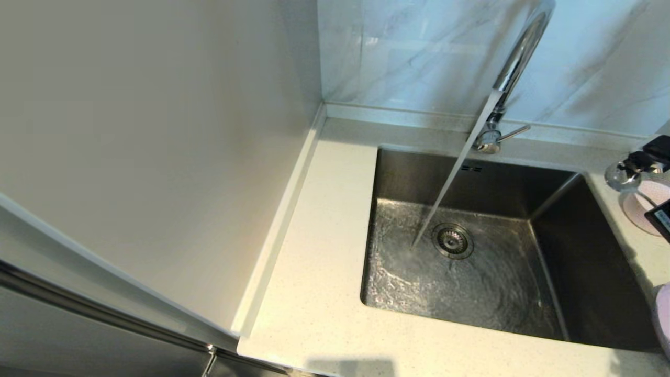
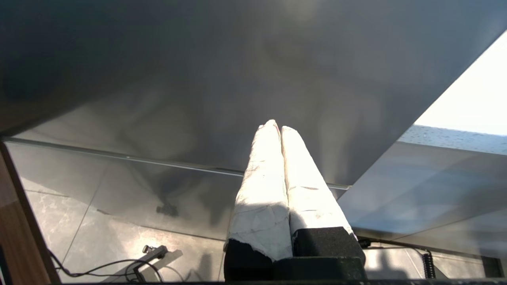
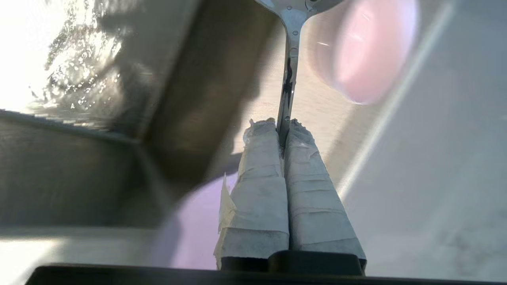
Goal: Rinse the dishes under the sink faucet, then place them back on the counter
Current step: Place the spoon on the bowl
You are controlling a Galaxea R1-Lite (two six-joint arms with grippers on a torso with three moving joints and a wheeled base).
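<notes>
Steel spoon (image 3: 291,59) handle sits pinched between the taped fingers (image 3: 257,174) of the right gripper (image 3: 283,123), its bowl cut off by the wrist view's edge. In the head view that gripper (image 1: 646,162) shows only partly at the right border, over the counter (image 1: 314,293) beside the sink (image 1: 471,251), and a shiny curved piece there is probably the spoon. A pink bowl (image 1: 651,204) stands on the counter just beneath, half hidden. A lavender plate (image 1: 663,314) barely enters at the right edge, blurred in the wrist view. Water runs from the faucet (image 1: 515,63) into the basin near the drain (image 1: 453,241). Parked out of the head view, the left gripper (image 2: 280,127) has its fingers pressed together on nothing.
</notes>
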